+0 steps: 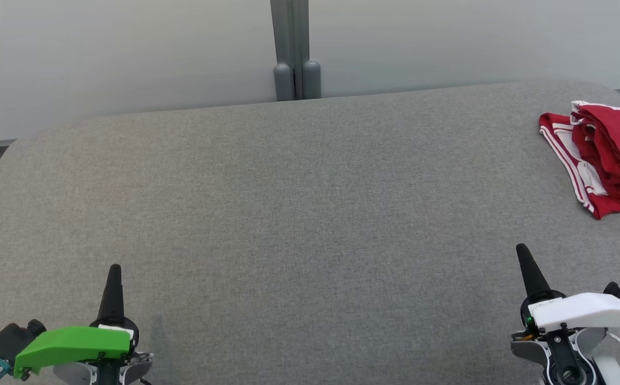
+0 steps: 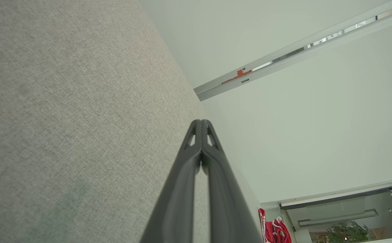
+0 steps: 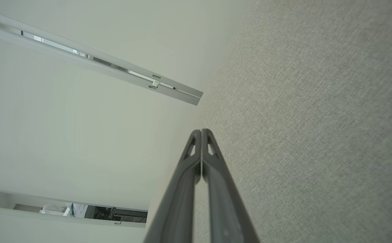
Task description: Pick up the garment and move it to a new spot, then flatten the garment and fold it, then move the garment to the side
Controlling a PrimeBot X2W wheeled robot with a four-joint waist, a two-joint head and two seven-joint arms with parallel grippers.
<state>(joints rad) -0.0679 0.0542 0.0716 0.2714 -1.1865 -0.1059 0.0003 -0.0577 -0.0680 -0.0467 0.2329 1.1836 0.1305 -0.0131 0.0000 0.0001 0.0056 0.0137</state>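
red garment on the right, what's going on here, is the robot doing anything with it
Nothing is being handled right now. The red garment lies in a folded heap at the far right of the grey surface. The left gripper and right gripper are both shut and empty, near the front edge, apart from it.

Looks like an office. Pale partitions (image 1: 128,53) meet at a grey post (image 1: 294,48) (a potted plant (image 2: 348,233) stands beyond).
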